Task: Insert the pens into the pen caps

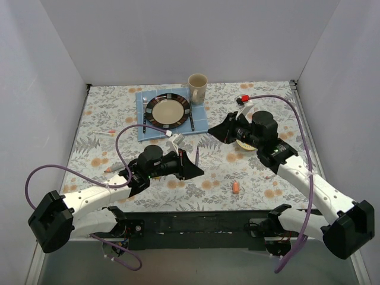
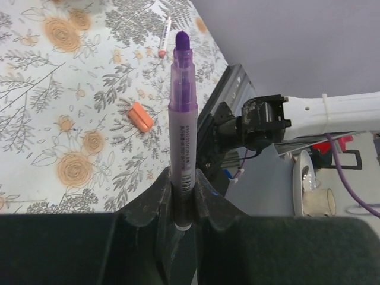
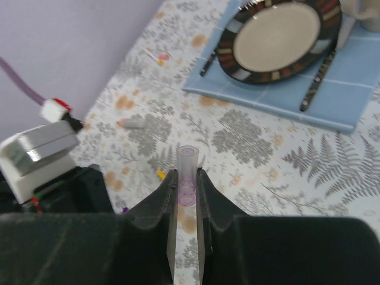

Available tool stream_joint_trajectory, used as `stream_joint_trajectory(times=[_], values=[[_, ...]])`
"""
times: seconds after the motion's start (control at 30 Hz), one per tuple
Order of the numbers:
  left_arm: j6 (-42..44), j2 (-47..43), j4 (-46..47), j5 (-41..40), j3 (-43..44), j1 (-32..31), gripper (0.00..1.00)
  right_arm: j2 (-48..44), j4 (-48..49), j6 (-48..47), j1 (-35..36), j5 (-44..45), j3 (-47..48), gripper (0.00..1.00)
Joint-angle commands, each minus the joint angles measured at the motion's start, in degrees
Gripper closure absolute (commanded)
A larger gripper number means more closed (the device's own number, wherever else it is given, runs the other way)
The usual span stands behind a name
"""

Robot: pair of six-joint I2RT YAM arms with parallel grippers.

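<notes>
My left gripper (image 1: 191,168) is shut on a purple pen (image 1: 196,155) with a grey-purple barrel. In the left wrist view the pen (image 2: 181,113) stands straight out of the gripper (image 2: 181,178), bare purple tip outward. My right gripper (image 1: 215,132) is shut on a clear purple cap (image 3: 187,169), open end outward, held in the gripper (image 3: 187,179) above the cloth. The two grippers face each other a short way apart. An orange cap (image 1: 236,187) lies near the front edge and shows in the left wrist view (image 2: 141,116). A yellow cap (image 3: 160,174) lies on the cloth.
A whitish pen (image 1: 111,170) and another (image 1: 108,132) lie at the left; a third pen (image 2: 164,37) lies beyond the orange cap. A plate (image 1: 168,110) with cutlery on a blue mat (image 1: 144,130) and a mug (image 1: 198,88) stand at the back.
</notes>
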Motion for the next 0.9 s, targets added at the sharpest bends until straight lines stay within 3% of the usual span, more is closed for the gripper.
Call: stream_joint_trajectory(times=[0.0, 0.43, 0.87], values=[[-1.53, 0.93, 8.76, 5.27, -0.51, -0.05, 1.00, -4.39, 18.59, 12.59, 0.84, -3.86, -5.65, 0.99], [-1.62, 3.92, 11.23, 7.47, 1.52, -0.05, 1.00, -8.35, 29.15, 18.23, 3.65, -6.41, -11.90, 0.99], [-1.01, 2.87, 11.93, 7.74, 1.43, -0.05, 1.00, -8.70, 28.02, 15.86, 4.89, -4.48, -12.78, 0.99]])
